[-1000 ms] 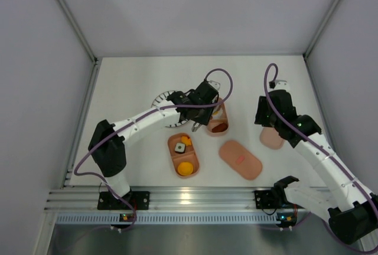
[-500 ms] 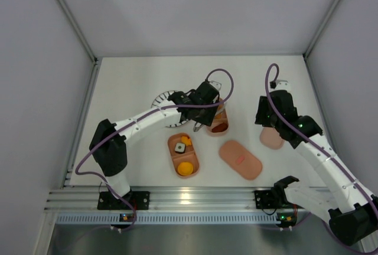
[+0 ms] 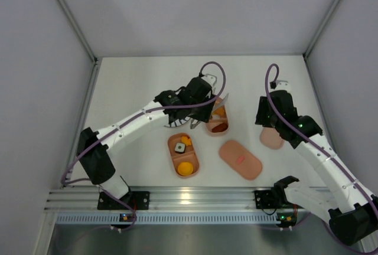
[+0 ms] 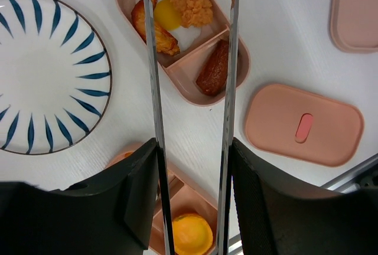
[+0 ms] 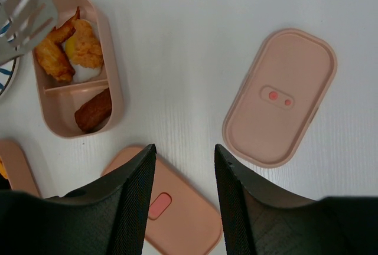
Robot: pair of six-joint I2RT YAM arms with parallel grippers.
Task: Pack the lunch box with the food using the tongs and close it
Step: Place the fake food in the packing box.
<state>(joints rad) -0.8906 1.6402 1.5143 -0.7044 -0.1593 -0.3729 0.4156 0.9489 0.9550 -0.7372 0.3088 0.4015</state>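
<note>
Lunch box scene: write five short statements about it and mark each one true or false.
1. The tongs sit between the left gripper's fingers. True.
2. Both lids are on the trays. False: the lid with one red mark and the lid with two red dots lie on the table, apart from the trays.
3. The far tray has a dark brown piece in its smaller compartment. True.
4. The right gripper holds a lid. False: its fingers stand apart with nothing between them.
5. The near tray has no food in it. False: it holds a round orange piece and other pieces.
</note>
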